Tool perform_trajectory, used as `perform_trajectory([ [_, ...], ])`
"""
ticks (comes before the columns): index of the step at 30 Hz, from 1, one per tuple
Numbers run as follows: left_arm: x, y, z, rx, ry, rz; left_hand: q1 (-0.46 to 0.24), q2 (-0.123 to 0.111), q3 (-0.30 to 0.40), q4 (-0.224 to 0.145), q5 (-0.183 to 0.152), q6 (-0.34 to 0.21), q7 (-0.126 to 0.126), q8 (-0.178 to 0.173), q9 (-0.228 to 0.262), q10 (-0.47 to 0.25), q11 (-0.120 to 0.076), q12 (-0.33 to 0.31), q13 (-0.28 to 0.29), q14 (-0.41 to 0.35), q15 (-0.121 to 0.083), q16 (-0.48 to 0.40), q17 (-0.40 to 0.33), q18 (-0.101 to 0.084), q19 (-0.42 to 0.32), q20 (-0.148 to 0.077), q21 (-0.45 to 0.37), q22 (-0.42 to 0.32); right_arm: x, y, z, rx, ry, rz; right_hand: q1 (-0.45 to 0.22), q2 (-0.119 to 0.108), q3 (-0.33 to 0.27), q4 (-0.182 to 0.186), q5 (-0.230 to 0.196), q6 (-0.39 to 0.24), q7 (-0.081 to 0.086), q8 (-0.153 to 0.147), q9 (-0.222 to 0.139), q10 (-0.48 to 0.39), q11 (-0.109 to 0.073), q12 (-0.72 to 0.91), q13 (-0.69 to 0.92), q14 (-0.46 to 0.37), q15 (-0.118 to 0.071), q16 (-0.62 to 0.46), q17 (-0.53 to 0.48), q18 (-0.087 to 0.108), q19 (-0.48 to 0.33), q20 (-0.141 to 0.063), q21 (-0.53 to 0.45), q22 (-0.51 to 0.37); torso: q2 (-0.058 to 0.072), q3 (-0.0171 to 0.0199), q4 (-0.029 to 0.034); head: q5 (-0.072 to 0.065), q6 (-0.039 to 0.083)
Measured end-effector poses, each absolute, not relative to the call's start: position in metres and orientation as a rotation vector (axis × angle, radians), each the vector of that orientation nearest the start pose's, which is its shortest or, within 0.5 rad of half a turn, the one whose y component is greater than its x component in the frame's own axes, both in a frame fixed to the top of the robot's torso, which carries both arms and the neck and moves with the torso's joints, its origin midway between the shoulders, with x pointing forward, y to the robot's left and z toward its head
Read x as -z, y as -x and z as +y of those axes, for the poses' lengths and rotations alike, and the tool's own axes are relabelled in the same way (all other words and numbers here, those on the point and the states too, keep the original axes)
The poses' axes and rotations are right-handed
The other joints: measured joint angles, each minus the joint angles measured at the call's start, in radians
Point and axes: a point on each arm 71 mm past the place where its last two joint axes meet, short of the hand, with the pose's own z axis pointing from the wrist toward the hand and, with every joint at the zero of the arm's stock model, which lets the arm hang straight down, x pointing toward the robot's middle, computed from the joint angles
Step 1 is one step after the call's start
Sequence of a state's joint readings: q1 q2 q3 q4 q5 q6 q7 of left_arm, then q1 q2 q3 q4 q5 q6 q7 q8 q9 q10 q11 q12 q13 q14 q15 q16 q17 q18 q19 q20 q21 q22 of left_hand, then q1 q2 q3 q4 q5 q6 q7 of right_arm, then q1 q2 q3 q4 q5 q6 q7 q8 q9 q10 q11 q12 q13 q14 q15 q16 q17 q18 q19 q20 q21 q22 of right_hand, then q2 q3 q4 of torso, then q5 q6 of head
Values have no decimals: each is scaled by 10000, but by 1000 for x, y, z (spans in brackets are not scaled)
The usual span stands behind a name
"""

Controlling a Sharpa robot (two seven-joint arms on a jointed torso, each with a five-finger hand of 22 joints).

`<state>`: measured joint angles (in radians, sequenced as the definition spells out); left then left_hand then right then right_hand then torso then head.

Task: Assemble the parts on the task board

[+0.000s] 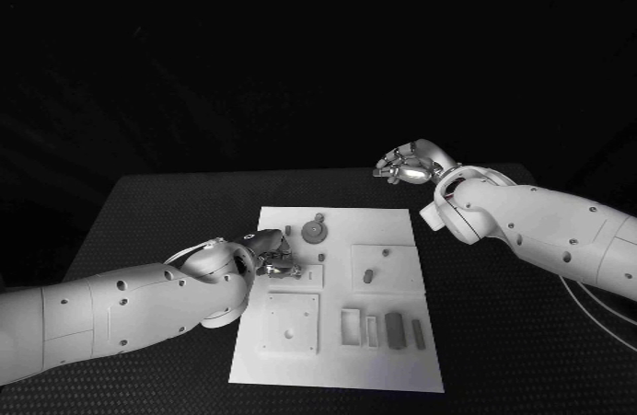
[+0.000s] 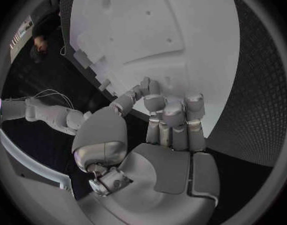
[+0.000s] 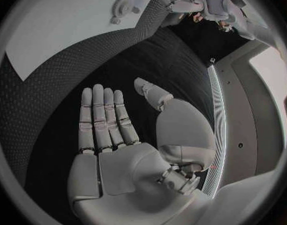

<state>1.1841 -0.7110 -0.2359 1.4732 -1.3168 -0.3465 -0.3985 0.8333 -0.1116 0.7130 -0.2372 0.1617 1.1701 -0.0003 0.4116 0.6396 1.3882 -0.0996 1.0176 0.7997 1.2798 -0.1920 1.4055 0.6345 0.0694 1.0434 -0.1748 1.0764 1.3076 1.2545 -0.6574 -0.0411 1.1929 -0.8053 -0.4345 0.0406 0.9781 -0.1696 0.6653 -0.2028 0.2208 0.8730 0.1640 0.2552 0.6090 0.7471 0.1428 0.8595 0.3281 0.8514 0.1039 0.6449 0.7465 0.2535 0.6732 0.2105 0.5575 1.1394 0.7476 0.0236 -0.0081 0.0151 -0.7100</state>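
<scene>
Board lies in the middle of your black table, a white plate running lengthwise away from the robot. On it you can count one round toothed part near its far end, one small peg standing on a raised square plate toward the right, one larger square plate with holes toward the near left, and four narrow upright pieces in a row at the near right, two pale and two darker. Your left hand is over the board's left edge, just near of the toothed part; from the left wrist view its fingers are curled in close together above the white surface, and you cannot tell whether they pinch anything. Your right hand is off the board, above the bare table beyond the board's far right corner. In the right wrist view its fingers lie straight and side by side with the thumb apart, holding nothing, and the toothed part shows on the board well away from it.
</scene>
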Motion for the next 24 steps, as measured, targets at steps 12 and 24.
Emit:
perform_trajectory([
  [12,270,-463,170,4482,340,19548,118,-118,-5,-5,584,241,-63,299,0,1,-1,47,-40,8,-8,41,-9,-5,0,0,0,-2,174,-556,-214,-8620,-4926,15658,0,0,0,0,0,0,0,0,0,0,0,0,-8,6,-6,0,0,0,0,0,0,8,1,1,-3,8,-29],
  [24,270,-463,169,4430,172,19510,118,-119,-21,-20,1767,255,-69,605,1,-58,-60,232,-47,15,-15,211,14,-73,37,37,0,-2,174,-556,-214,-8618,-4929,15666,0,0,0,0,39,0,0,0,0,0,0,0,-18,6,-7,0,0,0,0,0,0,8,0,0,-3,4,-22],
])
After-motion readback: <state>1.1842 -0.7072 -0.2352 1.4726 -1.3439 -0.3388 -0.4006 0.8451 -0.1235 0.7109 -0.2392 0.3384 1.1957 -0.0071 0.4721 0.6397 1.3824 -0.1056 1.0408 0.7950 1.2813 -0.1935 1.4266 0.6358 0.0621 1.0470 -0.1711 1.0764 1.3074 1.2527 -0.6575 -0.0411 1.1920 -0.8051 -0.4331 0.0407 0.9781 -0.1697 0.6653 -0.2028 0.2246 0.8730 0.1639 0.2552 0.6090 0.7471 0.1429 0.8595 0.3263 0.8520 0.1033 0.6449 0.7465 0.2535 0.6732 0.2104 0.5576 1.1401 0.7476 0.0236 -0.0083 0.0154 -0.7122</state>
